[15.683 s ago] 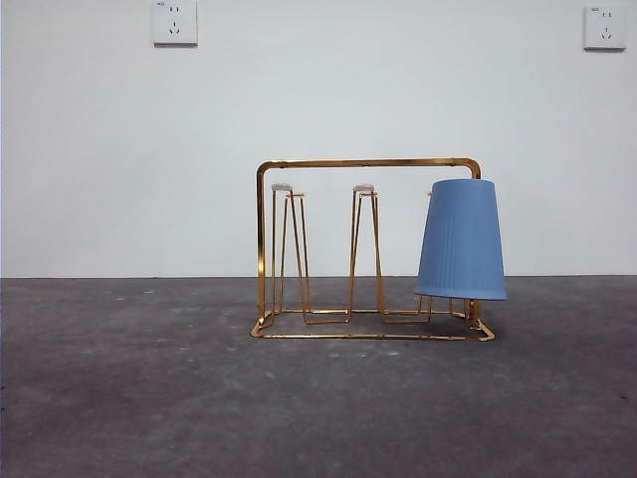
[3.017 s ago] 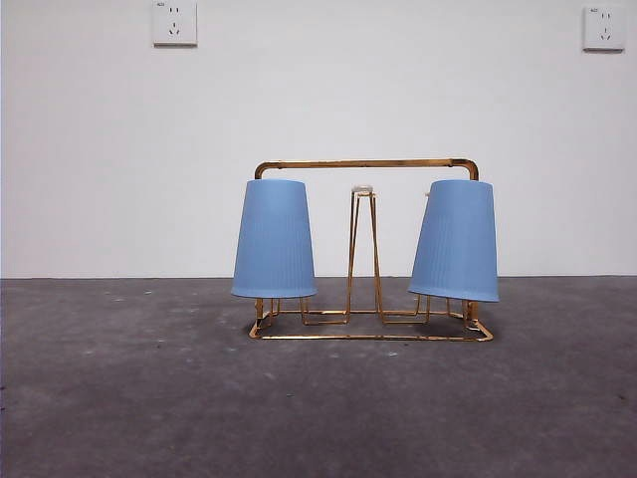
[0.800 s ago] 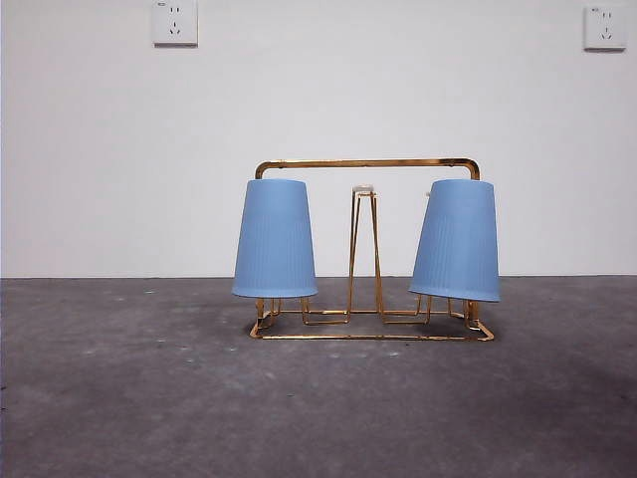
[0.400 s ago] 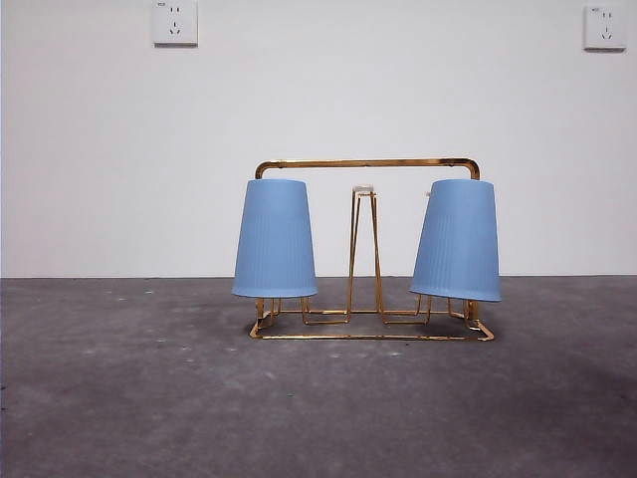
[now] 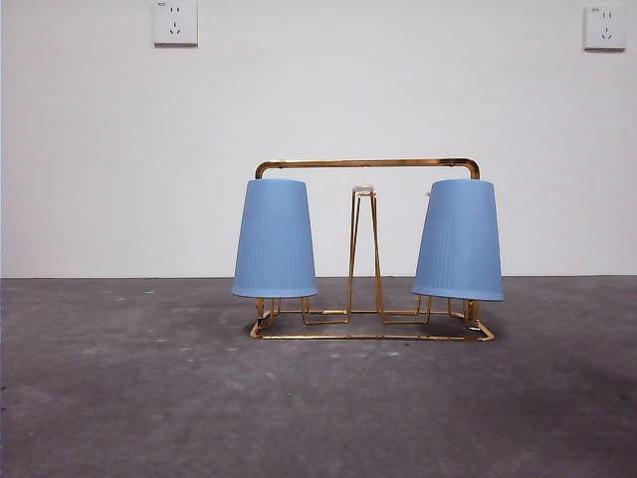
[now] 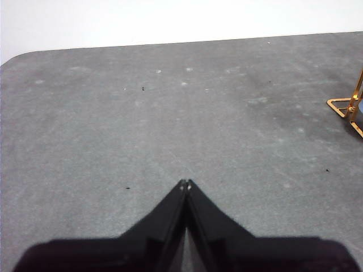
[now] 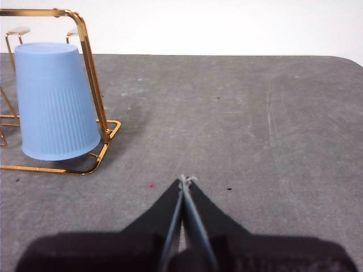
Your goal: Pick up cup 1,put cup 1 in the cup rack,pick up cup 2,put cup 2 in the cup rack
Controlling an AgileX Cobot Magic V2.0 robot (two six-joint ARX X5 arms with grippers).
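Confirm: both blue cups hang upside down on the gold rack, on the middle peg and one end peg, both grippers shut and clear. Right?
Not quite. The front view shows the middle peg bare: the blue cups sit on the two end pegs of the gold rack. The rest holds.

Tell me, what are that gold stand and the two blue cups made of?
The cup rack looks like thin bent metal wire with a shiny gold finish; it glints. Both cups, left cup and right cup, look like matte blue plastic with fine vertical ribbing, though that's a guess.
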